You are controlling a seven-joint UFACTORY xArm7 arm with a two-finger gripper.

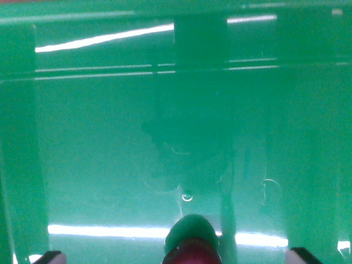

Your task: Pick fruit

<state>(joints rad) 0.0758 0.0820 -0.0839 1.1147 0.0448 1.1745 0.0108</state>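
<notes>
Fruit above glossy green bin

- Fruit: one small rounded piece at the bottom edge of the wrist view, just right of centre.
- Its upper part looks green, the lower part dark red; the frame cuts off the rest.
- It is above a glossy green surface, and its kind cannot be told.
</notes>
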